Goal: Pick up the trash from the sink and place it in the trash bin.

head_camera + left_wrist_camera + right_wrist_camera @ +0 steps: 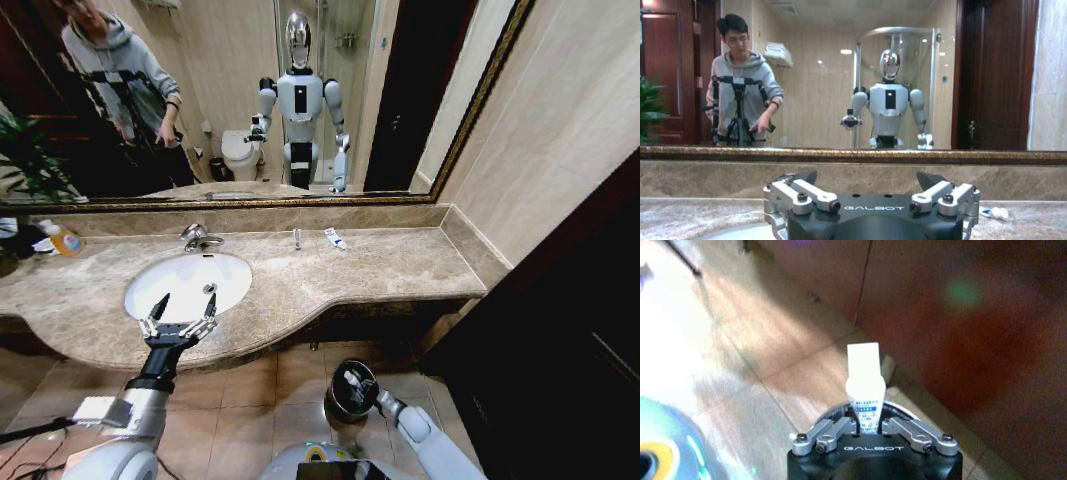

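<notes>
Right gripper (867, 426) is clamped on a white plastic tube (863, 377), low on the right over the tiled floor, below the counter's near edge. Tube sticks straight out from between the fingers: white cap end outward, rounder body with small blue print sitting at the jaws. From the head camera, that gripper sits right at the small round black trash bin with a glossy rim (349, 393) on the floor, and something white shows against the bin top. Can't tell whether the tube is above the opening or already touching the rim.

Left gripper (181, 315) is spread wide, nothing between its dark fingertips (160, 304). It hovers over the near rim of the white oval sink (230, 276), pointing toward the mirror. Basin looks bare where visible. Chrome tap (196, 237) is at the sink's far edge.

On the beige-brown marble counter (400, 265), far side near the mirror and right of the tap: a small clear upright vial (296, 238) and, just right of it, a white-blue sachet (335, 238) lying flat. The two are close but apart. Orange-yellow bottle with a white top (64, 239) lies at the far left of the counter, well away from the sink.
</notes>
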`<state>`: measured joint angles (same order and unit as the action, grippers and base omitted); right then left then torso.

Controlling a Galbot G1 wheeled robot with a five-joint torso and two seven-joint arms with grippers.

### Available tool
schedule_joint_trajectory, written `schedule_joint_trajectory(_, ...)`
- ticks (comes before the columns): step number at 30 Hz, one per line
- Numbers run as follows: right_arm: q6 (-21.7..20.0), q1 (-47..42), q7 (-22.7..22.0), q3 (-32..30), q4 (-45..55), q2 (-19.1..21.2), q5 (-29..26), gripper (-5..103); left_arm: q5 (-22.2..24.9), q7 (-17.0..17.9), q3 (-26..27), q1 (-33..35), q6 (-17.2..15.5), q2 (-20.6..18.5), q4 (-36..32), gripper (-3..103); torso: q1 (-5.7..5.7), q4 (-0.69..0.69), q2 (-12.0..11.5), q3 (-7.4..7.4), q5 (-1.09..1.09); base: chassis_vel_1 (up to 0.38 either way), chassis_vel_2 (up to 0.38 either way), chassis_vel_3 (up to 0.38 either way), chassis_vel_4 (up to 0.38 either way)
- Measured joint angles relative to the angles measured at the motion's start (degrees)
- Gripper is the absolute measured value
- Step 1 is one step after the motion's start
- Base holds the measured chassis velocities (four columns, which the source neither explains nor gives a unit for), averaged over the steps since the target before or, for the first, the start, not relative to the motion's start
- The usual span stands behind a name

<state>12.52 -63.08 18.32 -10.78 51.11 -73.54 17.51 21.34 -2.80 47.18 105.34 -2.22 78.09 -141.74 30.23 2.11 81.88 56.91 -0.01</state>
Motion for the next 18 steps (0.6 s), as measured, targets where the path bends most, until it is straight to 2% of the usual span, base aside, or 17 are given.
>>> schedule_joint_trajectory(1, 0.0, 0.0, 0.0, 0.0, 0.0, 0.0, 0.0, 15, 0.0, 0.0, 0.0, 0.0, 0.0, 0.0, 0.0, 100, 0.0, 0.0, 0.0, 0.0, 0.0, 0.0, 0.0, 0.0, 0.0)
schedule_joint_trajectory(4, 0.9, 3.2, -0.2, -1.7, -6.3, -2.9, 4.5, 15, 0.0, 0.0, 0.0, 0.0, 0.0, 0.0, 0.0, 100, 0.0, 0.01, 0.0, 0.0, -0.01, 0.0, 0.0, 0.0, 0.0)
schedule_joint_trajectory(12, 2.8, 5.5, -1.2, -3.6, -13.0, -4.3, 5.7, 15, 0.0, 0.0, 0.0, 0.0, 0.0, 0.0, 0.0, 100, 0.0, 0.0, 0.0, 0.0, 0.0, 0.0, 0.0, 0.0, 0.0)
schedule_joint_trajectory(13, 2.9, 5.6, -1.4, -3.8, -13.5, -4.4, 5.8, 12, 0.0, 0.0, 0.0, 0.0, 0.0, 0.0, 0.0, 100, 0.0, 0.0, 0.0, 0.0, 0.01, 0.0, 0.0, 0.0, 0.0)
schedule_joint_trajectory(14, 3.2, 5.8, -2.2, -4.1, -15.0, -4.5, 5.4, 16, 0.0, 0.0, 0.0, 0.0, 0.0, 0.0, 0.0, 100, 0.0, 0.0, 0.0, 0.0, 0.0, 0.0, 0.0, 0.0, 0.0)
schedule_joint_trajectory(15, 3.2, 5.8, -2.2, -4.1, -15.0, -4.5, 5.4, 16, 0.0, 0.0, 0.0, 0.0, 0.0, 0.0, 0.0, 100, 0.0, 0.0, 0.0, 0.0, 0.0, 0.0, 0.0, 0.0, 0.0)
schedule_joint_trajectory(18, 3.3, 5.9, -2.9, -4.2, -15.7, -4.4, 4.7, 32, 0.0, 0.0, 0.0, 0.0, 0.0, 0.0, 0.0, 100, 0.0, 0.0, 0.0, 0.0, 0.01, 0.0, 0.0, 0.0, 0.0)
